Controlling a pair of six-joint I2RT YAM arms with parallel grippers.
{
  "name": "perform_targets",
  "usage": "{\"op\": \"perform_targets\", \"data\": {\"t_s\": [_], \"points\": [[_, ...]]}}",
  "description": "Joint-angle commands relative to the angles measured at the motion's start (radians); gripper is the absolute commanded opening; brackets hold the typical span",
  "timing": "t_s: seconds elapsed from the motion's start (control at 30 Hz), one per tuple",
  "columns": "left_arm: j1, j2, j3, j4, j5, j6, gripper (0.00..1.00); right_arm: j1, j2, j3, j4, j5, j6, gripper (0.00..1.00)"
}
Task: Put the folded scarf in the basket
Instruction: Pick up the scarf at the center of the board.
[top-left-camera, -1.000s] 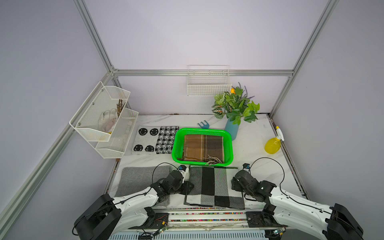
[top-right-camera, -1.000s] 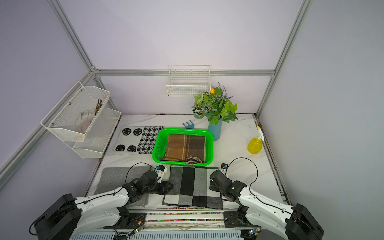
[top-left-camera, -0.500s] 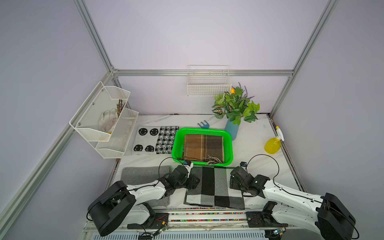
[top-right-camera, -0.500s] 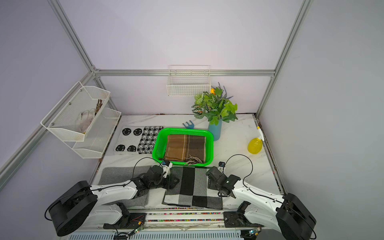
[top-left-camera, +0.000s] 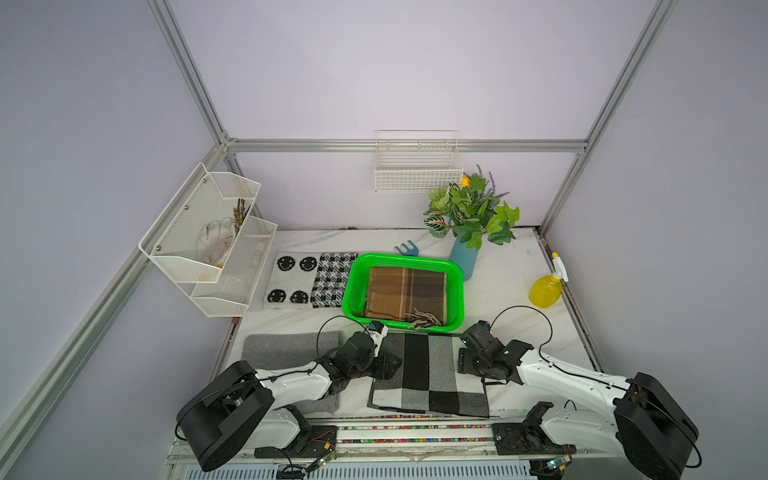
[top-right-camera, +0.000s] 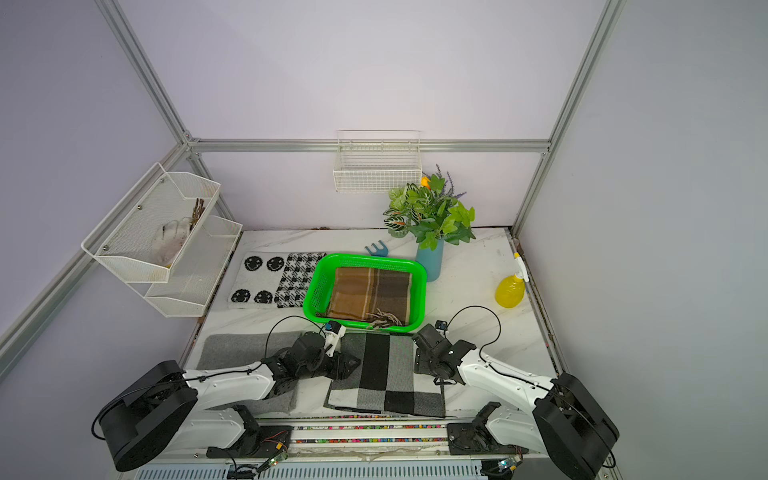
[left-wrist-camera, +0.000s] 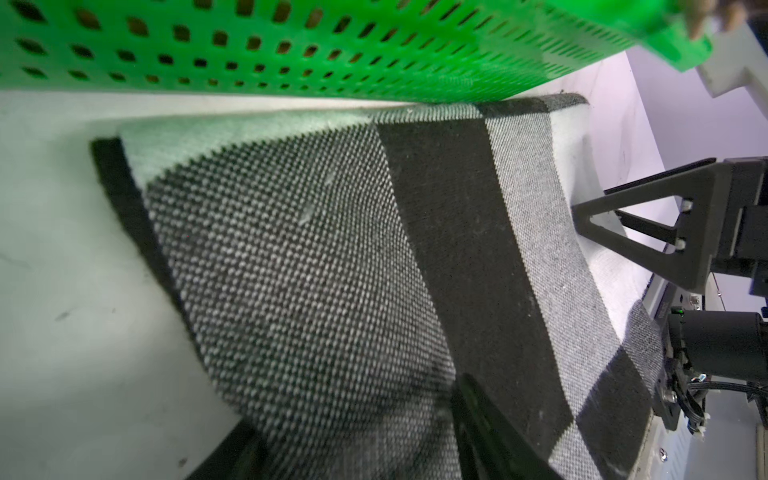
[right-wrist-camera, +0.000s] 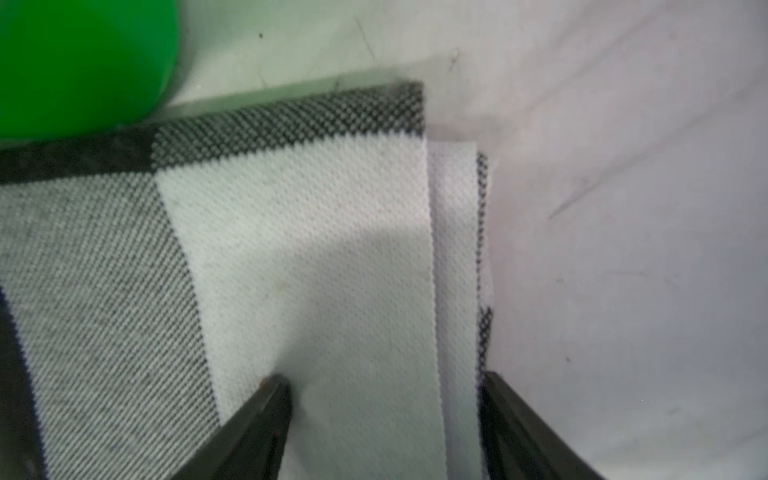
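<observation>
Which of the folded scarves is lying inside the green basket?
The brown plaid scarf; the black-and-grey checked scarf, plain grey cloth and smiley-patterned cloth lie on the tabletop.

basket (right-wrist-camera: 79, 62): blurred, cut by frame edge | rack contents (top-left-camera: 216, 245): too small to tell | right pincer (right-wrist-camera: 382, 378): fingers cut off

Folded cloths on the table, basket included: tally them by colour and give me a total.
Brown plaid cloth, in the basket: 1
Black-grey-white check cloth: 1
Plain grey cloth: 1
Black-and-white patterned: 1, smiley and houndstooth cloth
Total: 4
</observation>
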Motion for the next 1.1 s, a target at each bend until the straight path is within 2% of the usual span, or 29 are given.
{"op": "perform_targets", "data": {"t_s": [0.0, 0.1, 0.2, 0.23, 0.33, 0.4, 0.47, 0.57, 0.63, 0.7, 0.77, 0.8, 0.97, 1.07], "points": [[-0.003, 0.079, -0.023, -0.12, 0.033, 0.001, 0.64, 0.001, 0.035, -0.037, 0.066, -0.15, -0.043, 0.71], [-0.004, 0.071, -0.044, -0.095, 0.054, -0.018, 0.64, -0.001, 0.015, -0.092, 0.137, -0.17, -0.041, 0.69], [-0.018, 0.034, -0.059, -0.101, 0.021, -0.027, 0.63, 0.0, -0.03, -0.11, 0.155, -0.187, -0.04, 0.67], [-0.018, 0.04, -0.062, -0.095, 0.023, -0.033, 0.62, -0.001, -0.05, -0.119, 0.172, -0.191, -0.035, 0.62], [-0.018, 0.078, -0.053, -0.086, 0.054, -0.037, 0.63, -0.001, -0.088, -0.162, 0.269, -0.205, -0.012, 0.59], [-0.017, 0.078, -0.048, -0.089, 0.054, -0.034, 0.64, -0.001, -0.085, -0.173, 0.307, -0.219, -0.007, 0.54], [-0.018, 0.079, -0.053, -0.097, 0.043, -0.039, 0.64, -0.001, -0.064, -0.164, 0.327, -0.259, -0.022, 0.53], [-0.022, 0.025, -0.052, -0.156, 0.015, -0.042, 0.68, 0.0, -0.038, -0.142, 0.328, -0.281, -0.048, 0.46], [-0.022, -0.044, -0.058, -0.197, -0.03, -0.044, 0.68, -0.001, -0.038, -0.147, 0.342, -0.269, -0.051, 0.36], [-0.023, -0.082, -0.057, -0.237, -0.083, -0.043, 0.69, -0.001, -0.048, -0.158, 0.358, -0.265, -0.053, 0.21], [-0.023, -0.088, -0.054, -0.265, -0.12, -0.046, 0.69, 0.0, -0.073, -0.162, 0.359, -0.271, -0.062, 0.08], [-0.021, -0.081, -0.053, -0.272, -0.129, -0.056, 0.7, 0.0, -0.095, -0.165, 0.352, -0.271, -0.064, 0.04], [-0.022, -0.007, -0.049, -0.27, -0.092, -0.086, 0.73, -0.001, -0.216, -0.187, 0.346, -0.252, -0.068, 0.01], [-0.025, -0.031, -0.066, -0.277, -0.102, -0.102, 0.75, -0.001, -0.242, -0.213, 0.364, -0.217, -0.073, 0.0]]}}
